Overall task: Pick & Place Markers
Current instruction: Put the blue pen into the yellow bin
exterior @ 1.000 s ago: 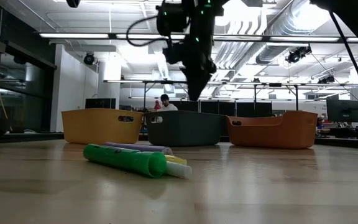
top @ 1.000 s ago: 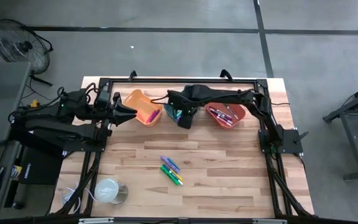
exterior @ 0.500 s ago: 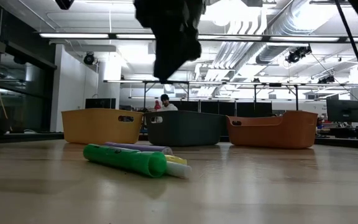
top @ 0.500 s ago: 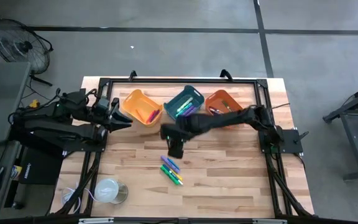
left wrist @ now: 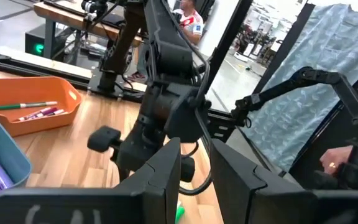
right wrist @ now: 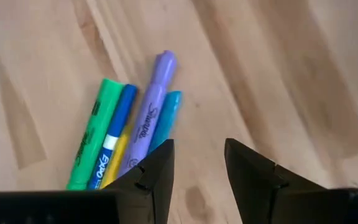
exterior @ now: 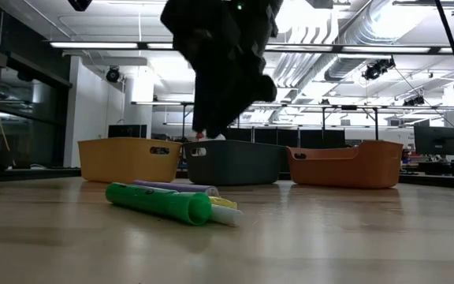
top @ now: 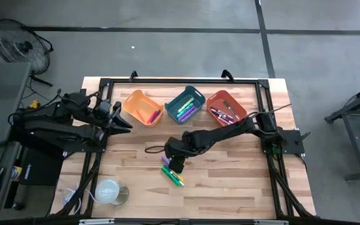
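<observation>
Right gripper (top: 175, 164) above the loose markers (top: 172, 170) at mid-table, its two fingers (right wrist: 157, 167) apart and empty.

From the right wrist we count five markers side by side, long axes parallel: green (right wrist: 91, 142), blue (right wrist: 112, 141), yellow, purple (right wrist: 148, 114) and light blue (right wrist: 165, 117); the low view shows only a stacked heap (green barrel foremost). From above we count three bins: orange-yellow (top: 141, 107), teal (top: 187, 103), orange-red (top: 225, 108), each holding markers. The left gripper (top: 122, 122) waits beside the orange-yellow bin, its fingers (left wrist: 160, 171) slightly apart, empty.

White cup (top: 108, 190) at the table's (top: 230, 181) front left; fan (top: 19, 42) on the floor
</observation>
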